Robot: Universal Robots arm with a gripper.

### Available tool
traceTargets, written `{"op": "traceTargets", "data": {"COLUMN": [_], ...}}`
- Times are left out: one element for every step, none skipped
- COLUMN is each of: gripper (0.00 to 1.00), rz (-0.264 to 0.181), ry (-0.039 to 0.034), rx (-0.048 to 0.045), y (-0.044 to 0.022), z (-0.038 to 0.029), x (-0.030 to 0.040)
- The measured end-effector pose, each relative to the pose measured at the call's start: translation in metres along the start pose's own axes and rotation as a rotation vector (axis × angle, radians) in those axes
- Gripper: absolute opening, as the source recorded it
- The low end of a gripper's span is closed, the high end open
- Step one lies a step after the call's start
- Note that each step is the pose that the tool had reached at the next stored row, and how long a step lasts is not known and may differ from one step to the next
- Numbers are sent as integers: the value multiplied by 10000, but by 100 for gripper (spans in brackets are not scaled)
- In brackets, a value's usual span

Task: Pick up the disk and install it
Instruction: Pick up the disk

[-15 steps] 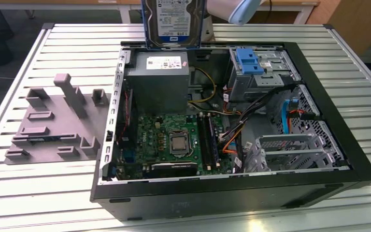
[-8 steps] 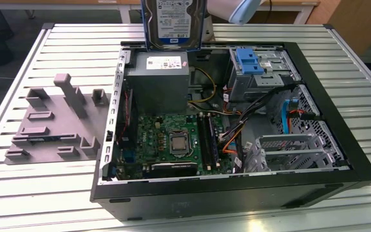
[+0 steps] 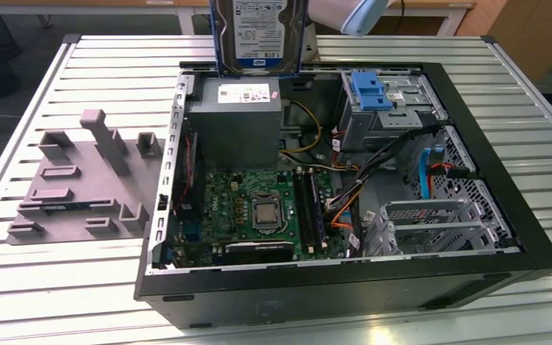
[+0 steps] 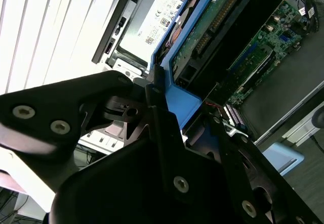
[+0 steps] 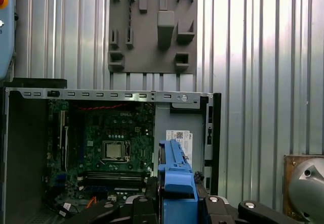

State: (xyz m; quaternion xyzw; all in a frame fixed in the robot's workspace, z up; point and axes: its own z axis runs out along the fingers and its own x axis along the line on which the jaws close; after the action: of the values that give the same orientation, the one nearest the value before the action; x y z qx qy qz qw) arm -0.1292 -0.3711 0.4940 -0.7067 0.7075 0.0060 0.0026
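I see open PC case (image 3: 353,287) lying on slatted metal table (image 3: 65,277). Inside: green motherboard (image 3: 256,208), grey power supply box (image 3: 233,133), bare blue bracket (image 3: 370,90) in drive bay. Grey fixture plate (image 3: 80,183) beside case, exterior view's left.

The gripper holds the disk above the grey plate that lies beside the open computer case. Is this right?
Not fully. The gripper holds the disk, but in the exterior view it hangs above the open computer case, over the grey metal box; the grey plate lies aside.
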Motion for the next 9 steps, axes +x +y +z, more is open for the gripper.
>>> {"op": "traceTargets", "data": {"gripper": [36, 36, 36, 36, 36, 36, 36, 36, 36], "rz": [1, 0, 0, 0, 0, 0, -1, -1, 0], "ry": [0, 1, 0, 0, 0, 0, 0, 0, 1], "rx": [0, 0, 0, 0, 0, 0, 0, 0, 0], "y": [0, -1, -1, -2, -3, -5, -8, -11, -16], "z": [0, 0, 0, 0, 0, 0, 0, 0, 0], "x": [0, 0, 0, 0, 0, 0, 0, 0, 0]}}
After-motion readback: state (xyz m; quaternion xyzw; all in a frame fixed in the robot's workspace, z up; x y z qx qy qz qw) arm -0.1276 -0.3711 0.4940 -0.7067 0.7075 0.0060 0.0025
